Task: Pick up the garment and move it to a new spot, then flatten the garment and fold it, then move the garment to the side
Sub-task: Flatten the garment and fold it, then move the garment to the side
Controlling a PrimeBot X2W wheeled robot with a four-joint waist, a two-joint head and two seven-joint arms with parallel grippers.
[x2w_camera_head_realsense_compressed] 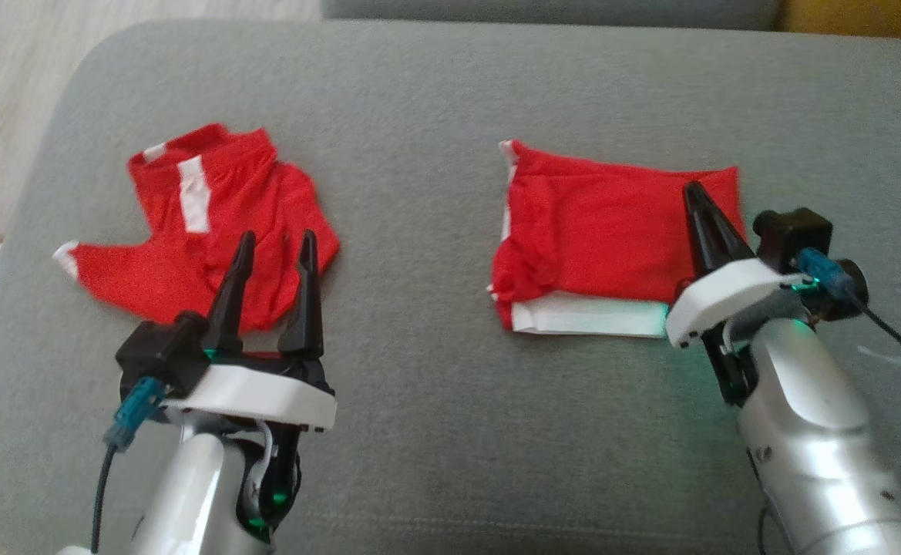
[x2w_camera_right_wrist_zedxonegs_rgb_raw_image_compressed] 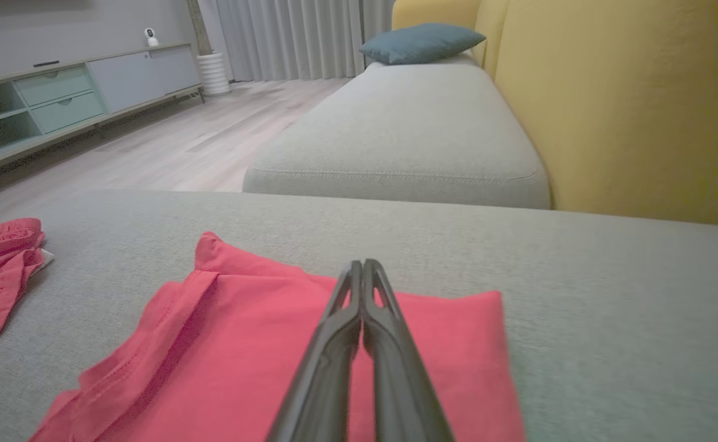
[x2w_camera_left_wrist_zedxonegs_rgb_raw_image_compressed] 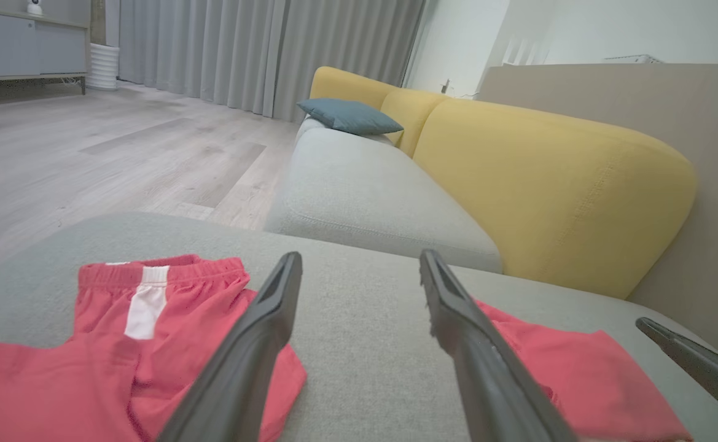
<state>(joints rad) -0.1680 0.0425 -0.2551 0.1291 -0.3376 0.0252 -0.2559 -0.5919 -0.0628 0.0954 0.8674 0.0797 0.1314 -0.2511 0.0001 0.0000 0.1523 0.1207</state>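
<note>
The folded garment (x2w_camera_head_realsense_compressed: 596, 231), red with a white edge along its near side, lies flat on the right of the grey cushion (x2w_camera_head_realsense_compressed: 435, 385). The right gripper (x2w_camera_head_realsense_compressed: 695, 189) is over its right end, fingers pressed together with no cloth between them. Well apart to the left lies a crumpled garment (x2w_camera_head_realsense_compressed: 188, 231), red with a white stripe. The left gripper (x2w_camera_head_realsense_compressed: 277, 239) hangs over its near right part, fingers spread. Farther off are a yellow backrest (x2w_camera_left_wrist_zedxonegs_rgb_raw_image_compressed: 549, 184) and a blue pillow (x2w_camera_left_wrist_zedxonegs_rgb_raw_image_compressed: 349, 116)
</note>
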